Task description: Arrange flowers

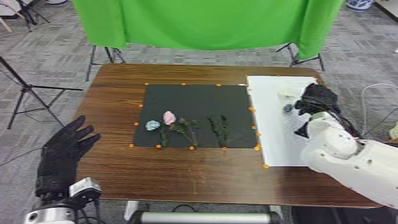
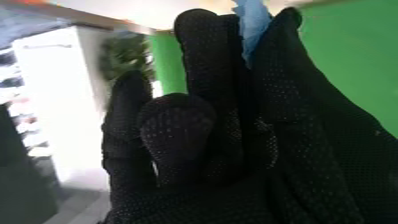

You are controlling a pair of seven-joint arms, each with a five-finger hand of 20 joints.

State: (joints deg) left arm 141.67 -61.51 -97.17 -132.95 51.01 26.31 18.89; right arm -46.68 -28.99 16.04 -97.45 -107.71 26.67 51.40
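Currently the R robot hand (image 1: 317, 100) is over the R part of the white sheet (image 1: 284, 150), w/ its fingertips pressed together on a light-blue piece (image 2: 252, 25), pinched btwn them; can't tell if it's a petal or a whole bloom. Just L of that robot hand, on the sheet, is a pale whitish bloom (image 1: 290, 92).

L robot hand (image 1: 64, 150) is spread, fingers relaxed & apart, nothing in it, at the near L side of the bench (image 1: 195, 175), well apart from the flowers.

Btwn the 2 robot hands, the dark mat (image 1: 195, 95) lies flat on the bench, just L of the sheet. On the mat, going from L robot hand toward R robot hand: lt-blue flower (image 1: 153, 125), then pink flower (image 1: 169, 117) close by, then leafy stems (image 1: 184, 129) w/ small heads, then slim green sprigs (image 1: 218, 127). Orange markers (image 1: 192, 148) run along mat & sheet edges. Beyond both robot hands, past the bench's far edge, hangs a green cloth (image 1: 204, 25).
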